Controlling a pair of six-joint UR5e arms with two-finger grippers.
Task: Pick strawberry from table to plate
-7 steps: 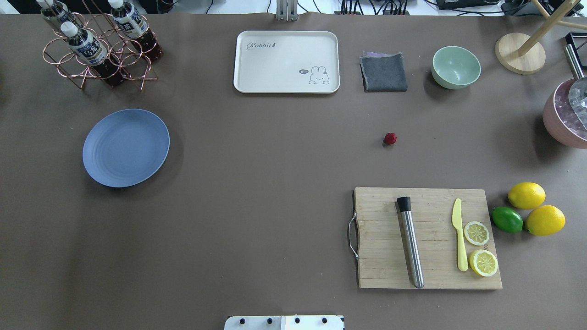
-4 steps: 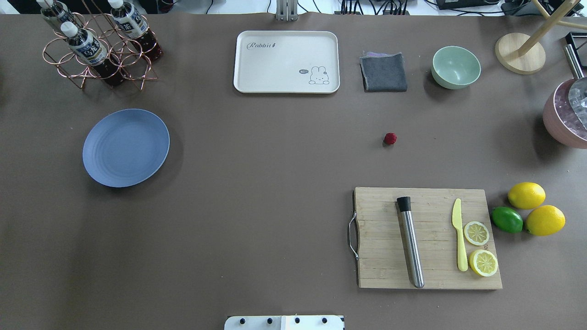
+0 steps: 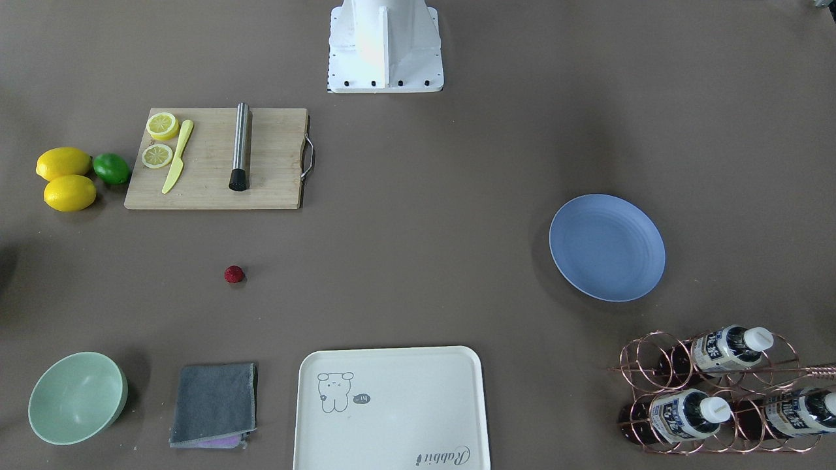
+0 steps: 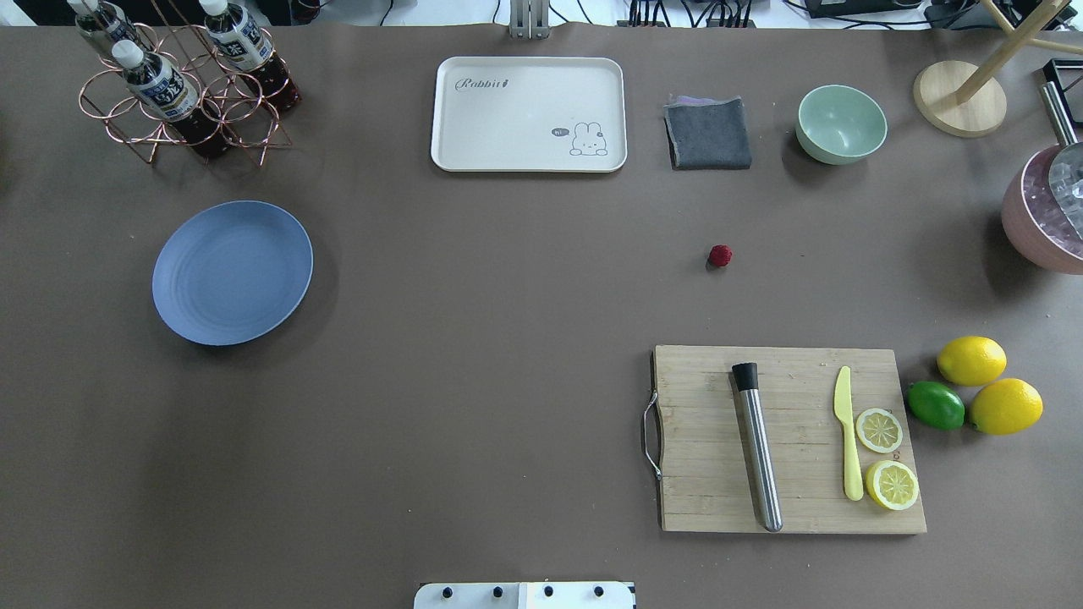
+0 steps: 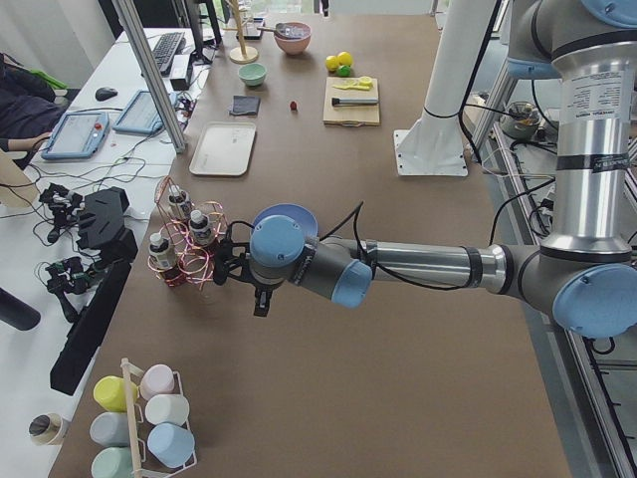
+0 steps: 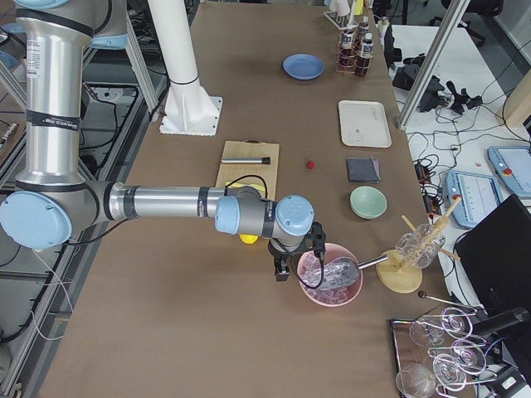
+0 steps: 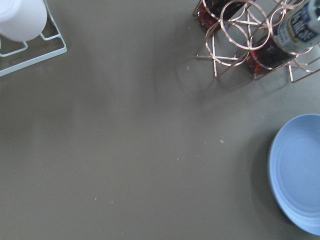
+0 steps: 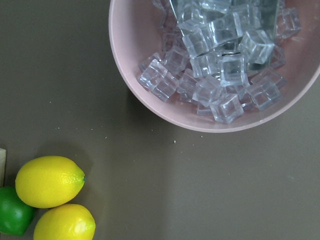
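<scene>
1. The tiny dark-red, bumpy strawberry [image 4: 720, 255] lay on the wide matte brown-grey table [image 4: 474, 338], a little beyond the far edge of the pale wooden cutting board [image 4: 791, 440]. It touched nothing, and the pick had not yet begun.
2. The round light-blue ridged plate [image 4: 233, 272] sat well apart from the board, off past its handle end, with nothing on it.
3. The right gripper [image 6: 280, 274] hung past the board's other end, beyond the whole yellow lemons [image 8: 49, 181] and beside the pink bowl of ice cubes [image 8: 170, 116]. It showed only in a side view, so I cannot tell how far apart its jaws stood, but it held nothing.
4. The left gripper [image 5: 257, 302] hung far from the board, out past the plate near the copper wire bottle rack [image 7: 235, 30]. I cannot tell its opening either, but it was empty too.
5. The right arm seemed the better choice, as it stood at the board's end of the table. It should have travelled high over the lemons and stopped directly above the berry.
6. The descent probably needed to be vertical, with the jaws modestly apart and centred. A small round berry would likely roll if one finger touched it first.
7. A gentle close low on the berry and a straight lift looked wise, since the carry away from the board to the plate was long.
</scene>
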